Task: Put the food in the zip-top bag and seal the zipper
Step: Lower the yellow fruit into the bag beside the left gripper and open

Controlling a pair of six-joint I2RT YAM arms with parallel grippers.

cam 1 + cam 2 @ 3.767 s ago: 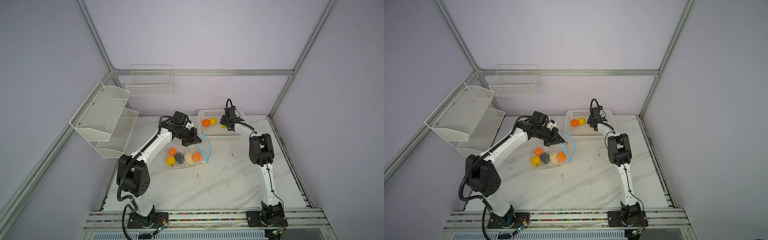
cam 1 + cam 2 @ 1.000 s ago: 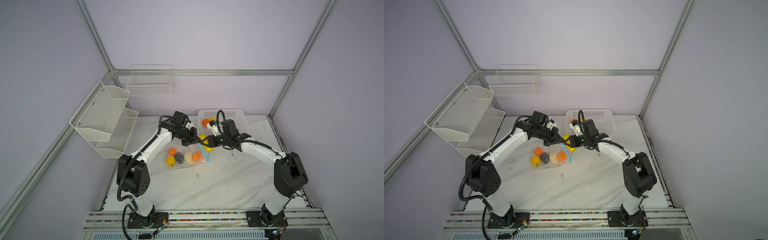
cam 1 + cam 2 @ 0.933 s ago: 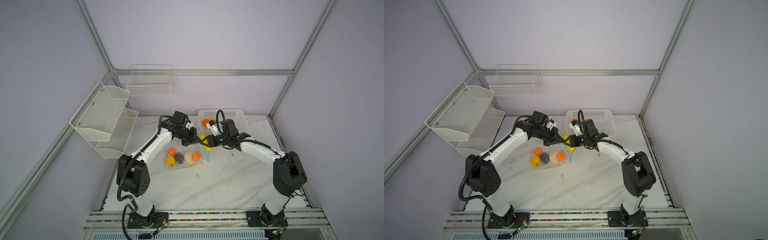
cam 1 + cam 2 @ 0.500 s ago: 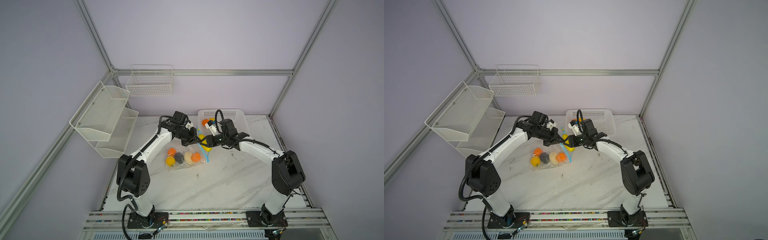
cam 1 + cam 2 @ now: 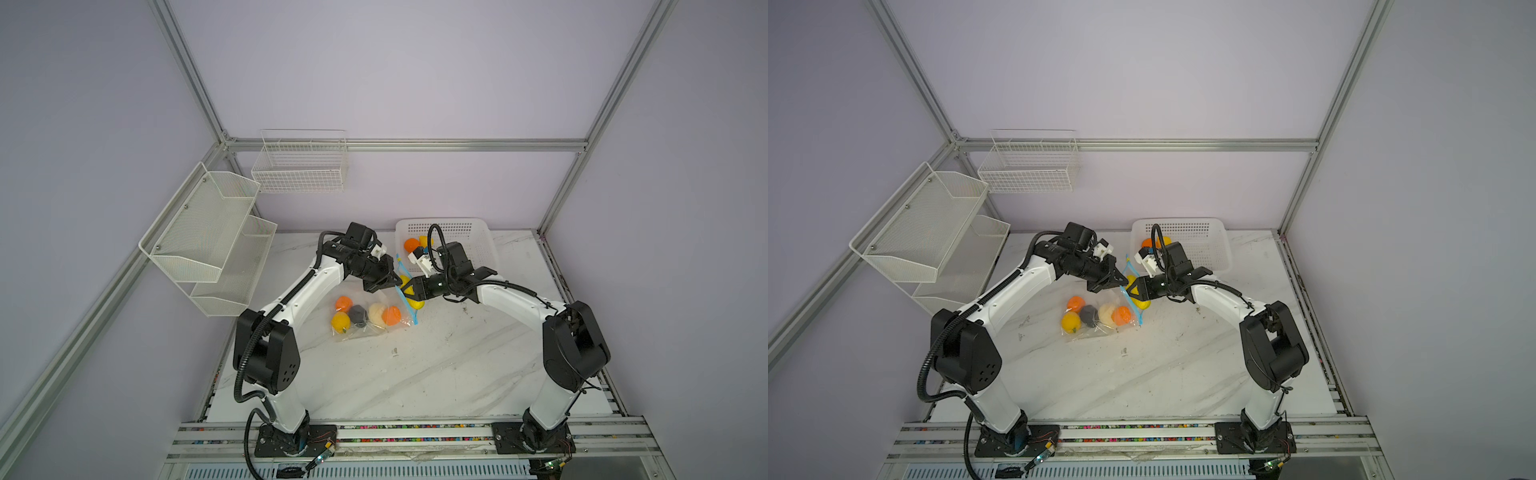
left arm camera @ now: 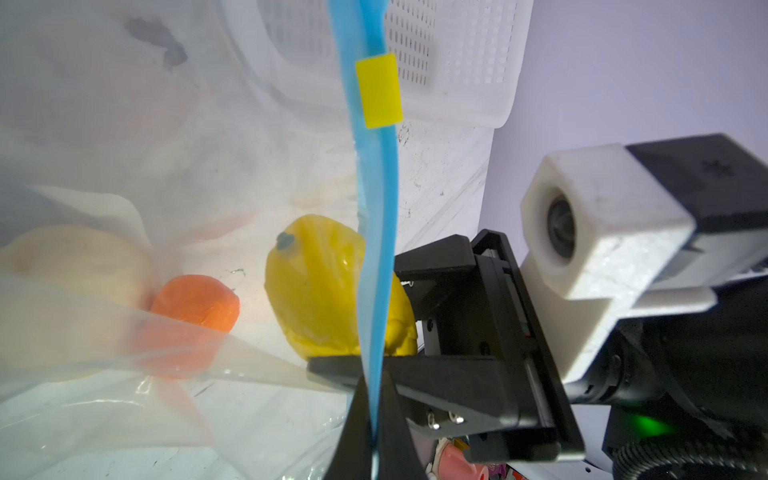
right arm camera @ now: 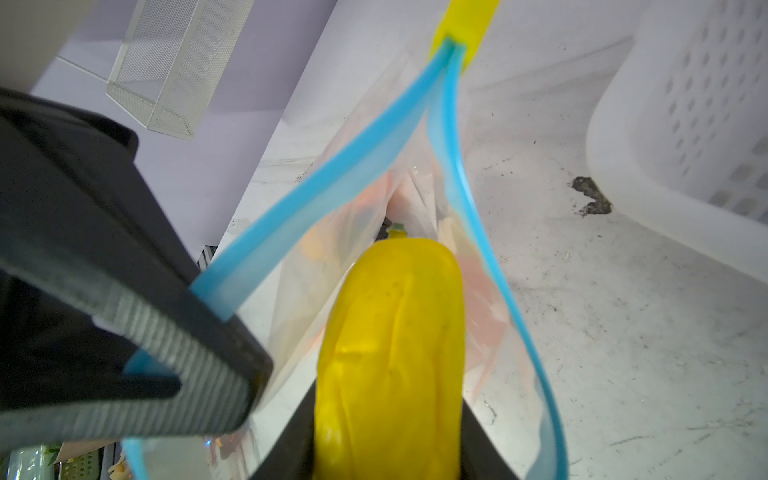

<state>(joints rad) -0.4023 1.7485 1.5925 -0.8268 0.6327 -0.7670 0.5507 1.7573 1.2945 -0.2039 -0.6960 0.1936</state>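
Straddling open zipper [image 6: 377, 249], seemingly: long yellow piece [image 7: 395, 332].

A robotics lab test cell. A left robot arm [image 5: 303, 291] and a right robot arm [image 5: 511, 297], white and black, are bolted to a metal rail [image 5: 415, 432] at the front edge of a marble-patterned tabletop [image 5: 415, 374]. Plain lilac panels [image 5: 415, 83] in an aluminium frame [image 5: 407, 144] enclose it, with white mesh shelves [image 5: 208, 232] and a wire basket [image 5: 301, 166] mounted on the walls.
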